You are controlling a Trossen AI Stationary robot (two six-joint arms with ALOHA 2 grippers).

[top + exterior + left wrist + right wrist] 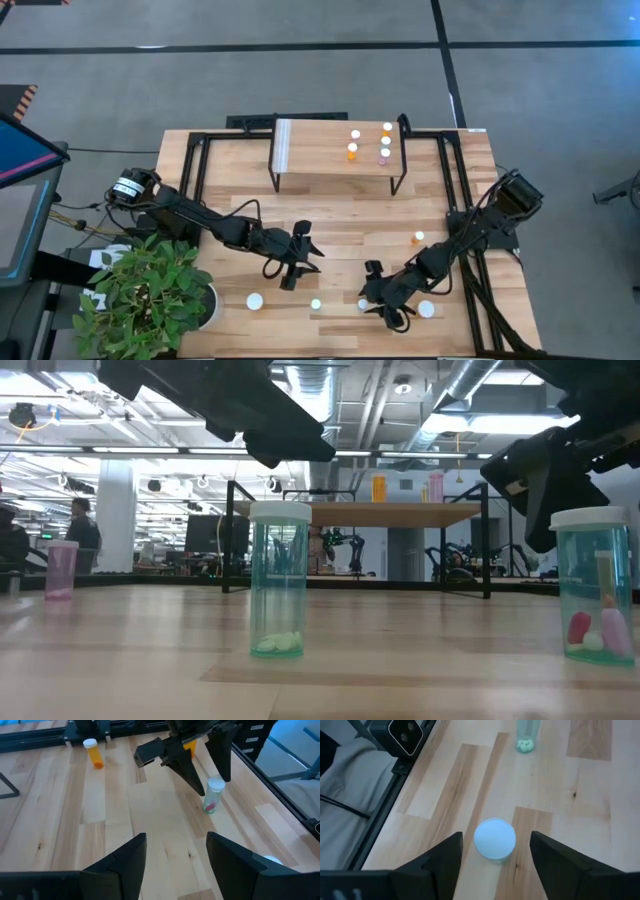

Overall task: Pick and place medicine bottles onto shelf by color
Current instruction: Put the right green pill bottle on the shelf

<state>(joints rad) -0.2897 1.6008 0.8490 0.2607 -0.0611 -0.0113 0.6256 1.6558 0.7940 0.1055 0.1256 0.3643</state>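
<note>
My right gripper (495,855) stands open near the table's front edge. Its fingers are on either side of an upright white-capped bottle (494,838) without touching it. The left wrist view shows that bottle (214,795) as green with pink pills inside, just below the right gripper's fingertips (192,775). My left gripper (176,855) hangs open above the table's middle (300,262), with nothing between its fingers. A second green bottle (280,580) with white pills stands farther left. The shelf (340,150) at the far side carries orange (352,152) and pink (384,156) bottles.
An orange bottle (418,238) stands on the table right of centre. A pink bottle (62,568) stands toward the front left, and another white cap (427,309) shows at the front right. A potted plant (150,295) fills the near left corner. Black frame rails (470,230) run along the table's sides.
</note>
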